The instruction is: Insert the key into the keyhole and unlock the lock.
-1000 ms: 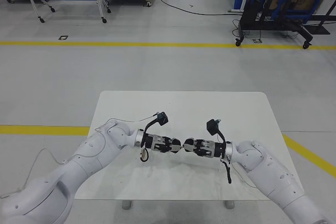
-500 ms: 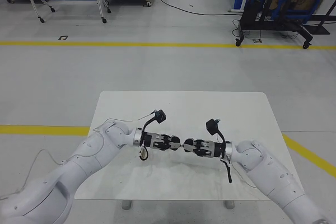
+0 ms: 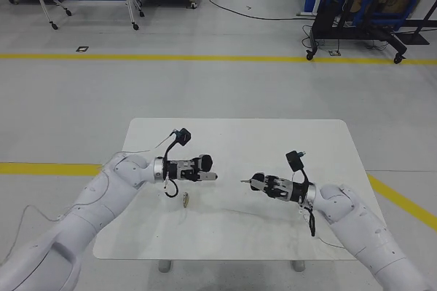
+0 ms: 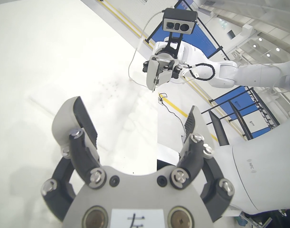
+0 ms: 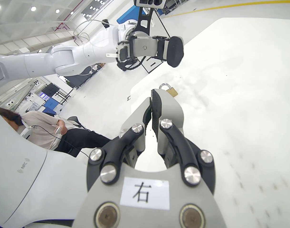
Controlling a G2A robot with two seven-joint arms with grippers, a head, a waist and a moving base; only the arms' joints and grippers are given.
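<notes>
Two grippers hang over the white table [image 3: 313, 145] in the top view, well apart. The left gripper [image 3: 209, 169] has its fingers spread with nothing between them. The right gripper [image 3: 252, 182] is pinched together on the key [image 3: 244, 182], whose thin tip pokes out toward the left gripper. The padlock [image 3: 186, 201] lies on the table, nearer the robot than the left gripper and touched by neither. Left wrist view: own pads [image 4: 84, 117] are wide apart, bare table between them; the right gripper sits farther off, key tip protruding. Right wrist view: own fingers [image 5: 156, 103] are pressed together, the key hidden between them. The brass padlock, with a silver shackle, lies just beyond the fingertips.
</notes>
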